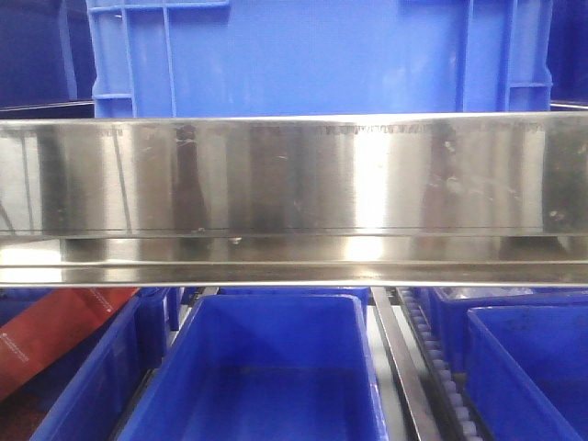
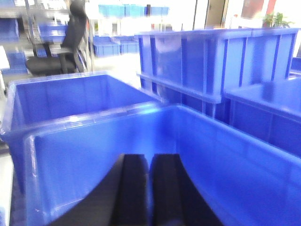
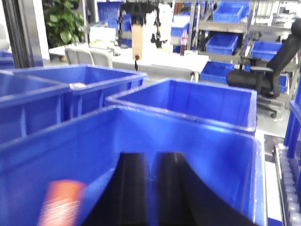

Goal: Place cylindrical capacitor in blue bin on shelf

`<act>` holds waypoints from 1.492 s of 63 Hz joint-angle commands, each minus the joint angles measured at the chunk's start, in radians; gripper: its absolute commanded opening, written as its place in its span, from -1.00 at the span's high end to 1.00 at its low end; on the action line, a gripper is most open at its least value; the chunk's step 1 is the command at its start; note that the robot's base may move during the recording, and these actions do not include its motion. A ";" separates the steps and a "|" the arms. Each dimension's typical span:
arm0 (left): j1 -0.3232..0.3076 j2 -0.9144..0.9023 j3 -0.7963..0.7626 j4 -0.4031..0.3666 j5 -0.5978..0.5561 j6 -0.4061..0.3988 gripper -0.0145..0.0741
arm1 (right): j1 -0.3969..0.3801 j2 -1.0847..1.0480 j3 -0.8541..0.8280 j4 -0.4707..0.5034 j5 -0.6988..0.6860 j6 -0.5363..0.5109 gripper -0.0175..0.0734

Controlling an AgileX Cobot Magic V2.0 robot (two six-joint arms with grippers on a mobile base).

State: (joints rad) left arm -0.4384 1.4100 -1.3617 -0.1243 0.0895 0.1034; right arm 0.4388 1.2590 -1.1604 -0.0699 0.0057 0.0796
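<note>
Blue bins (image 1: 266,367) are ranged under the steel shelf (image 1: 294,175) rail. Left gripper (image 2: 148,188) and right gripper (image 3: 151,188) are held over bins, fingers nearly together, nothing gripped. Capacitor cannot be made out.

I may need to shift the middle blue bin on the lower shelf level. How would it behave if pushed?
The blue bin looks empty, so probably light. Its moulded plastic walls suggest it is stiff rather than floppy. With roller tracks showing alongside, it may slide easily along the shelf, perhaps further than intended.
</note>
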 commanded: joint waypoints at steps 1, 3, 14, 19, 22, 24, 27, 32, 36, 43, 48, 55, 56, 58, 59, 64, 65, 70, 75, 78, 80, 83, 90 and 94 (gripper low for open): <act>-0.002 -0.035 -0.006 -0.005 0.053 -0.001 0.92 | -0.002 -0.039 -0.002 0.002 0.046 -0.001 0.98; -0.002 -0.046 -0.001 -0.005 0.076 -0.001 0.92 | -0.004 -0.051 0.007 0.002 0.061 -0.001 0.98; -0.002 -0.130 0.126 -0.005 0.014 -0.001 0.92 | -0.017 -0.160 0.141 -0.005 0.051 -0.001 0.98; -0.002 -0.179 0.211 -0.005 -0.027 -0.001 0.92 | -0.017 -0.222 0.220 -0.005 0.035 -0.001 0.98; -0.002 -0.216 0.272 -0.005 -0.051 -0.001 0.92 | -0.017 -0.266 0.274 -0.005 0.025 -0.001 0.98; -0.002 -0.245 0.318 -0.005 -0.076 -0.001 0.92 | -0.017 -0.292 0.305 -0.005 0.018 -0.001 0.98; -0.002 -0.281 0.375 -0.005 -0.112 -0.001 0.92 | -0.017 -0.348 0.365 -0.005 0.010 -0.001 0.98; -0.002 -0.359 0.478 -0.017 -0.144 -0.001 0.92 | -0.017 -0.430 0.443 -0.005 0.010 -0.001 0.98; -0.002 -0.422 0.550 -0.034 -0.144 -0.001 0.92 | -0.017 -0.491 0.497 -0.005 0.010 -0.001 0.98; -0.002 -0.540 0.660 -0.033 -0.142 -0.001 0.92 | -0.017 -0.593 0.587 -0.005 0.014 -0.001 0.98; -0.002 -0.621 0.723 -0.033 -0.142 -0.001 0.92 | -0.017 -0.664 0.652 -0.005 0.028 -0.001 0.98; -0.002 -0.718 0.807 -0.033 -0.147 -0.001 0.92 | -0.017 -0.745 0.720 -0.005 0.031 -0.001 0.98; -0.002 -0.730 0.816 -0.033 -0.150 -0.001 0.92 | -0.017 -0.754 0.726 -0.005 0.031 -0.001 0.98; -0.002 -0.752 0.834 -0.033 -0.158 -0.001 0.92 | -0.017 -0.776 0.738 -0.005 0.031 -0.001 0.98; -0.002 -0.768 0.846 -0.033 -0.166 -0.001 0.92 | -0.017 -0.785 0.742 -0.005 0.031 -0.001 0.98; -0.002 -0.816 0.877 -0.033 -0.199 -0.001 0.92 | -0.017 -0.825 0.749 -0.005 0.041 -0.001 0.98; -0.002 -0.823 0.881 -0.033 -0.202 -0.001 0.92 | -0.017 -0.831 0.749 -0.005 0.041 -0.001 0.98; -0.002 -0.852 0.890 -0.033 -0.211 -0.001 0.92 | -0.017 -0.861 0.749 -0.005 0.038 -0.001 0.98; -0.002 -0.870 0.891 -0.033 -0.205 -0.001 0.92 | -0.017 -0.878 0.749 -0.005 0.038 -0.001 0.98; -0.002 -0.870 0.891 -0.033 -0.205 -0.001 0.92 | -0.017 -0.883 0.749 -0.005 0.038 -0.001 0.98; -0.002 -0.872 0.891 -0.033 -0.205 -0.001 0.92 | -0.017 -0.885 0.749 -0.005 0.038 -0.001 0.98; -0.002 -0.872 0.891 -0.033 -0.205 -0.001 0.92 | -0.017 -0.885 0.749 -0.005 0.038 -0.001 0.98; -0.002 -0.872 0.891 -0.033 -0.205 -0.001 0.92 | -0.017 -0.885 0.749 -0.005 0.038 -0.001 0.98; -0.002 -0.872 0.891 -0.033 -0.205 -0.001 0.92 | -0.017 -0.885 0.749 -0.005 0.038 -0.001 0.98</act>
State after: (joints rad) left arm -0.4384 0.5454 -0.4717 -0.1543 -0.0931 0.1034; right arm 0.4239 0.3798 -0.4124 -0.0699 0.0605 0.0796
